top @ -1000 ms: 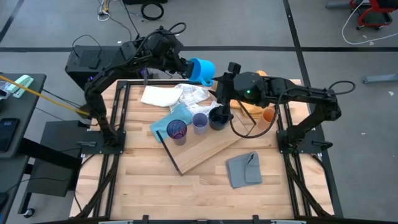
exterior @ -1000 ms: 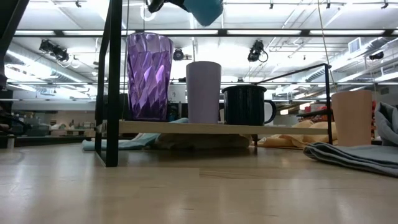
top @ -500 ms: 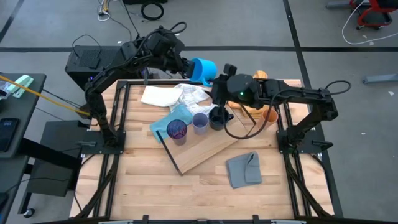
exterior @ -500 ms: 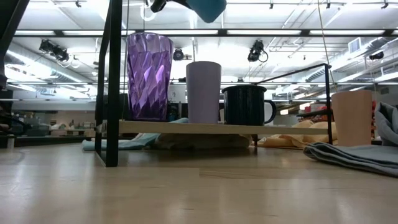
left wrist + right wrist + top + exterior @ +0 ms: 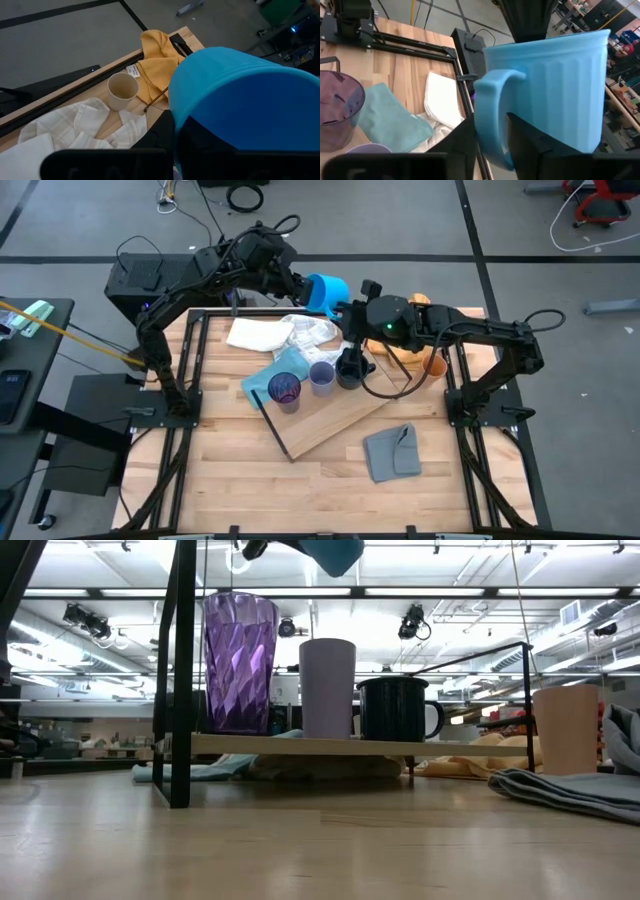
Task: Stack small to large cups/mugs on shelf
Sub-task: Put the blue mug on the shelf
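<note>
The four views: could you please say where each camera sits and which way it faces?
High view: overhead, straight down on the table; both arms show, left gripper holding the bright blue mug.
Low view: table-top height, level across at the shelf; barely any arm.
Left wrist view: on left arm, past the mug toward the beige cup.
Right wrist view: on right arm, right gripper at the mug's handle.
Shared: all show the mug.

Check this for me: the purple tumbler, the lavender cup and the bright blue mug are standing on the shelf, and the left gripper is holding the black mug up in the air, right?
The two mugs are swapped. The low view shows the purple tumbler, the lavender cup and the black mug standing on the shelf. The high view shows the left gripper holding the bright blue mug in the air.
</note>
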Action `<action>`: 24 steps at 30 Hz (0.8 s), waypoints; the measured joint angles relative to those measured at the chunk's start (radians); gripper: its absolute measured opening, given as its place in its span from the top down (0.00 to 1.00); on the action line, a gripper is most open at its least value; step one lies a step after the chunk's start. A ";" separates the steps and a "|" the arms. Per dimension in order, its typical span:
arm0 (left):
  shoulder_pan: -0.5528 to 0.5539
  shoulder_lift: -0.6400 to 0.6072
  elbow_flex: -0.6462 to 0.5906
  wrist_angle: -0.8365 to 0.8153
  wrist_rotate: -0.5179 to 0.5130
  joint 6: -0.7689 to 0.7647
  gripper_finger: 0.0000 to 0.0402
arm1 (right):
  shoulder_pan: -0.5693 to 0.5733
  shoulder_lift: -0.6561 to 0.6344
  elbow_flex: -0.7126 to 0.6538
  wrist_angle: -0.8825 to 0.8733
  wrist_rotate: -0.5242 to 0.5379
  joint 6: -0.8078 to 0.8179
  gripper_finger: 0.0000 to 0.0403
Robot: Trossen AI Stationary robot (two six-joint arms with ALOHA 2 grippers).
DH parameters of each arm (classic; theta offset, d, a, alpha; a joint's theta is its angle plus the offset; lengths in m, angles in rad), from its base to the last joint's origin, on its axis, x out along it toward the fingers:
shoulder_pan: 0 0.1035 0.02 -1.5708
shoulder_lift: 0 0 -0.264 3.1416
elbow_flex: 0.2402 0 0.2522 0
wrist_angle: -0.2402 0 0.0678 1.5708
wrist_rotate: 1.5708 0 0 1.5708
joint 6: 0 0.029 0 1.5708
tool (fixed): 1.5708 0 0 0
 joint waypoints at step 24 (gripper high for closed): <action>-0.005 -0.006 0.001 0.113 0.026 0.059 0.84 | -0.034 0.001 0.002 -0.009 -0.075 -0.019 0.96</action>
